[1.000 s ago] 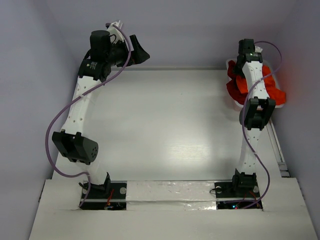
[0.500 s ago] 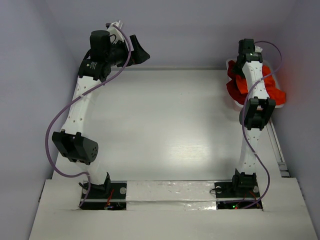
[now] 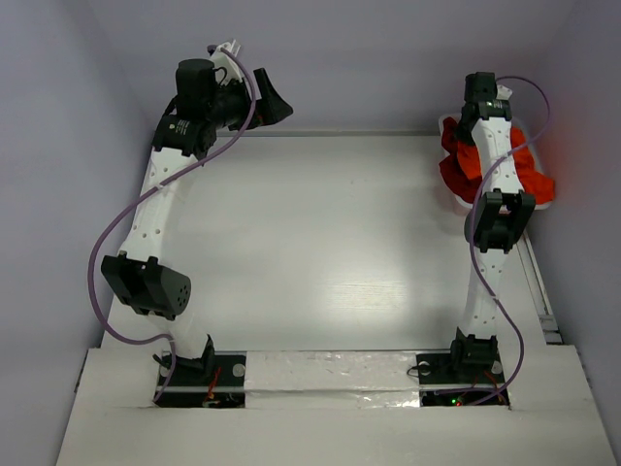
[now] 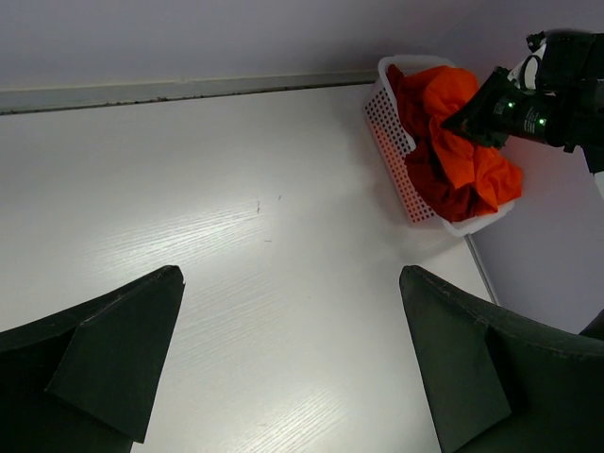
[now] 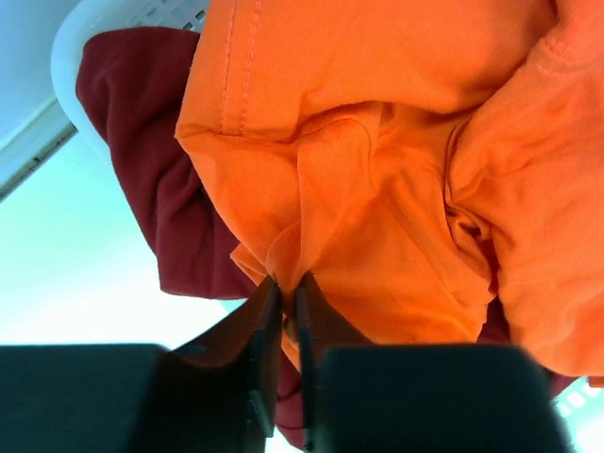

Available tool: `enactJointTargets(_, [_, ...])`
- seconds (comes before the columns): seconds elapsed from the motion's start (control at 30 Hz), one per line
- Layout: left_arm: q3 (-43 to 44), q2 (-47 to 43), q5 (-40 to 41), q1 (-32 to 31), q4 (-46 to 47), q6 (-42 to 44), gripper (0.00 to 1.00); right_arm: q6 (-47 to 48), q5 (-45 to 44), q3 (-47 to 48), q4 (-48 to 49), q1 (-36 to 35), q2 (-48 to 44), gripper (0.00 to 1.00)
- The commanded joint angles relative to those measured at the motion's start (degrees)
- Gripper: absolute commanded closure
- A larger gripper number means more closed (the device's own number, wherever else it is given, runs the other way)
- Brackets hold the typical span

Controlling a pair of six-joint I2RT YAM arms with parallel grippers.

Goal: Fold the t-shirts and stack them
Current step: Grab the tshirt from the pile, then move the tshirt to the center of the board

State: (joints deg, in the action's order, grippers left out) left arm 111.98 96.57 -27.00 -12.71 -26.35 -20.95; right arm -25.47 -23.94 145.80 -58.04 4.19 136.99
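Now at the white lattice basket (image 4: 392,156), the right gripper (image 5: 285,283) reaches down into the heaped t-shirts. Its jaws are pressed nearly together on a raised pucker of the orange t-shirt (image 5: 377,189). That orange t-shirt lies crumpled on top of the pile inside the basket, with part of it lying over the rim. The dark red t-shirt (image 5: 142,142) sits under and beside it in the same basket, showing at the side that faces the open table (image 4: 236,217). Well apart from the basket, toward the opposite side of the table, the left gripper (image 4: 291,283) hangs above the surface. Its jaws are spread wide and hold nothing, and its camera looks across at the basket. The basket itself stands at the table's far edge, just beside the walls.
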Motion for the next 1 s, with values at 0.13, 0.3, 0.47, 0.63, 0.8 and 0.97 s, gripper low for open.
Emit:
enactJointTargets(0.13, [0.2, -0.1, -1.6, -0.6, 2.4, -0.1, 0.01, -0.6, -0.1, 2.6, 1.4, 0.4, -3.7, 1.00])
enactJointTargets(0.3, [-0.6, -0.2, -0.5, -0.6, 2.4, -0.4, 0.01, -1.0, 1.6, 1.3, 1.1, 0.4, -5.2, 1.00])
enactJointTargets(0.47, [-5.9, -1.6, 1.0, -0.6, 3.6, -3.4, 0.01, -0.6, 5.0, -1.5, 0.6, -1.2, -13.7, 1.00])
enactJointTargets(0.63, [-13.4, -4.4, 1.5, -1.7, 7.9, -6.4, 0.01, 1.5, 4.8, -3.5, -0.3, -8.7, -24.9, 1.00])
enactJointTargets(0.8, [-17.8, -6.7, 2.3, -3.2, 10.1, -7.2, 0.01, 1.8, 5.7, 5.8, -8.7, -23.2, -29.7, 1.00])
enactJointTargets(0.97, [-24.3, -10.3, 4.6, -5.1, 12.3, -9.2, 0.01, 1.8, 7.8, 6.5, -8.3, -37.1, -35.3, 1.00])
